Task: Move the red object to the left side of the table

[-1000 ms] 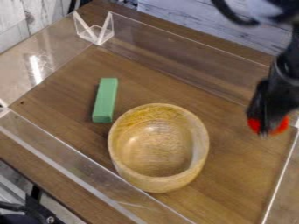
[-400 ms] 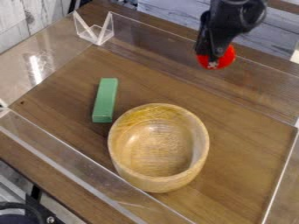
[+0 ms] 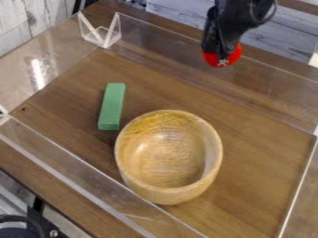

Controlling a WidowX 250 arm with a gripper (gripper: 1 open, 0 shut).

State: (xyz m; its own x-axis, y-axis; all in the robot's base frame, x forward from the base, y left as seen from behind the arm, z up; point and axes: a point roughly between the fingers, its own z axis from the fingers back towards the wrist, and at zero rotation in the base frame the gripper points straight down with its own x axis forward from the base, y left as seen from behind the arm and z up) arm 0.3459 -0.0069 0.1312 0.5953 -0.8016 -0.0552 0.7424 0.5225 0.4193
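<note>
Holding the red object [image 3: 225, 58] above the table [image 3: 74, 88], the gripper [image 3: 222, 53] is closed tight on it. It seems light, smooth and round, so it may slip; gripping across its middle looks safest.

One red object [image 3: 225, 58], one green block [image 3: 112, 105], one wooden bowl [image 3: 169, 154], one clear stand [image 3: 99, 31], all but the red object on one counter [image 3: 248, 107].
</note>
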